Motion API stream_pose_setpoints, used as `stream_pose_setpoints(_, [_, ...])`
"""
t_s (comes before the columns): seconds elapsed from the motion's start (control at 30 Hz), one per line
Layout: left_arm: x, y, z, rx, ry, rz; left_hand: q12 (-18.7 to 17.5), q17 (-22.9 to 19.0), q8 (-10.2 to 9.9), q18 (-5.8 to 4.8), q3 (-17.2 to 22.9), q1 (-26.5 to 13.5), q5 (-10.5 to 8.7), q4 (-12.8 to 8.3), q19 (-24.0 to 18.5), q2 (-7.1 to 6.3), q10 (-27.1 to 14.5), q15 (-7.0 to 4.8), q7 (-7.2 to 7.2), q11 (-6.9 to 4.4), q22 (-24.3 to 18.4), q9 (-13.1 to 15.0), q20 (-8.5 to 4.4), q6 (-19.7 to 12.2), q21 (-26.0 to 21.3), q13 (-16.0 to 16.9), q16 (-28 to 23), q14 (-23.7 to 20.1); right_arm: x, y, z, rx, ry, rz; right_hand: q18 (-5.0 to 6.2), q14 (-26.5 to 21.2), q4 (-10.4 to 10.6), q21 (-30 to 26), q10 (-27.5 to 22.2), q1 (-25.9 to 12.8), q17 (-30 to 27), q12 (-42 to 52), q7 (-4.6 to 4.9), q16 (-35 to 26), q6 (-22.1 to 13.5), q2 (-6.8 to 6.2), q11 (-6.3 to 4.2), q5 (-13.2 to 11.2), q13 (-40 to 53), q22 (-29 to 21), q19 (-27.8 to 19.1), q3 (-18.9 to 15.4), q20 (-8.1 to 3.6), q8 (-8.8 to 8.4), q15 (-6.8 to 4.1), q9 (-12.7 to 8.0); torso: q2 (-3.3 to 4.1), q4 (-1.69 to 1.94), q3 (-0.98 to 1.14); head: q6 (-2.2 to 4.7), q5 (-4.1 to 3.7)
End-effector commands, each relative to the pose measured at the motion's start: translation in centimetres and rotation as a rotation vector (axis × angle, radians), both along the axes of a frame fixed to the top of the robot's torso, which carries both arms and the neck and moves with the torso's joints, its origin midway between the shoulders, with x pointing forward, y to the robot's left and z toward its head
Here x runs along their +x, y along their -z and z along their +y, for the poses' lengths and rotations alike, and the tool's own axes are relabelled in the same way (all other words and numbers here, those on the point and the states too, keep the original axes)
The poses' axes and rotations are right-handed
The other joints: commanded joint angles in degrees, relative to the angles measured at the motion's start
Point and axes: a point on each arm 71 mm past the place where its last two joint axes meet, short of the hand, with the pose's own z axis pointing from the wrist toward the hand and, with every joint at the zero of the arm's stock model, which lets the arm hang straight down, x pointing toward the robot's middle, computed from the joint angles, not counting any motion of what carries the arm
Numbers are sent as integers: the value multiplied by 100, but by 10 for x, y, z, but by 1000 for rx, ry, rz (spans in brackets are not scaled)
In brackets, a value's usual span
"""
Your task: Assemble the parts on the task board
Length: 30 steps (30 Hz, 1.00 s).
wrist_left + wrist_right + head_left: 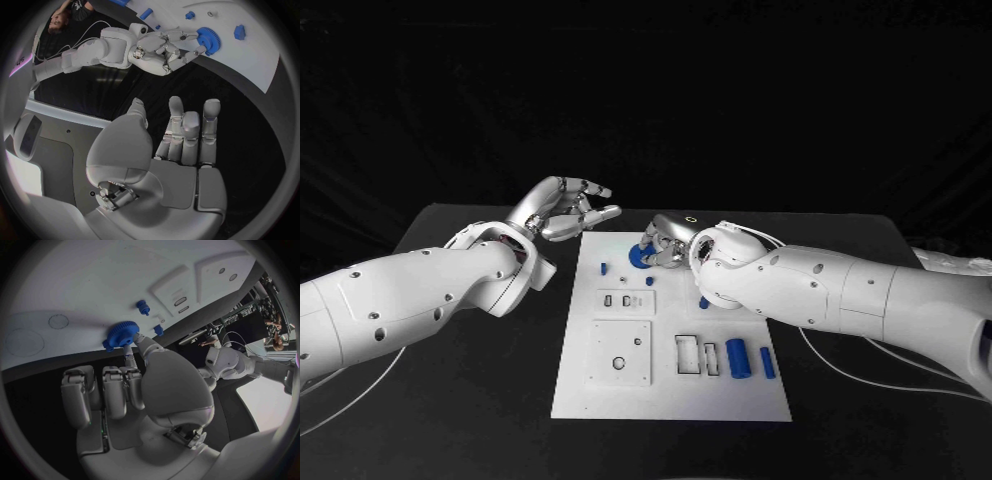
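Nearest on the white task board point(589, 400): two blue cylinders point(737, 357), lying side by side beside two rectangular slots point(689, 354). Just left of them, a square raised plate point(620, 351) with small holes; above it a smaller plate point(626, 300) with slots. Further up, a small blue peg point(603, 268) and a blue block point(708, 302) tucked against the right forearm. Reaching in from the right over the board's far edge, the right hand point(666, 240), fingertips pinching the blue gear point(120, 333) at its rim, gear held at the board's far end, the other fingers folded straight alongside the palm. Beyond the board's far left corner, over the black tabletop point(473, 400), the left hand point(564, 212) raised, palm facing down and inward, fingers apart and lightly curled, holding nothing.
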Motion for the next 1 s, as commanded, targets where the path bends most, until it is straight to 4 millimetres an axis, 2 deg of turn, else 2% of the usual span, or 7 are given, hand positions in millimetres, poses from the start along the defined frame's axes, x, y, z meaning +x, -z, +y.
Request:
stream_pose_setpoints(0.03, [0,-1,-2,-1,11,-7,-21,7,-21,34,-22,18,-33,-10,-22,59,27,-4,8,-2,6,-6,6,44,-31,-7,-18,-33,0,3,1,-35,-1,22,-81,597,-6,26,590,-61,1509,23,22,23,-14,4,-31,-38,1509,1509,599,28,-33,-22,-32,-8,1,-6,-2,-9,5])
stream_pose_setpoints(0.7, [-1,-1,-2,-1,12,-6,-21,7,-21,34,-22,18,-33,-10,-22,59,27,-4,8,-2,6,-6,6,44,-31,-7,-18,-33,-1,5,3,-60,9,41,-81,597,3,26,590,-85,1509,23,39,23,-61,9,-18,-38,1509,1509,599,33,-39,-76,-34,-34,5,-3,4,-11,-5])
stream_pose_setpoints(1.0, [0,-1,-2,0,12,-5,-21,7,-21,34,-22,18,-33,-10,-22,59,27,-4,8,-2,6,-6,6,44,-31,-7,-18,-33,-3,4,3,-89,24,24,-81,597,12,26,590,-109,1509,23,85,23,-34,14,14,-31,1509,1509,599,34,-39,-84,-27,-40,4,4,3,-12,-18])
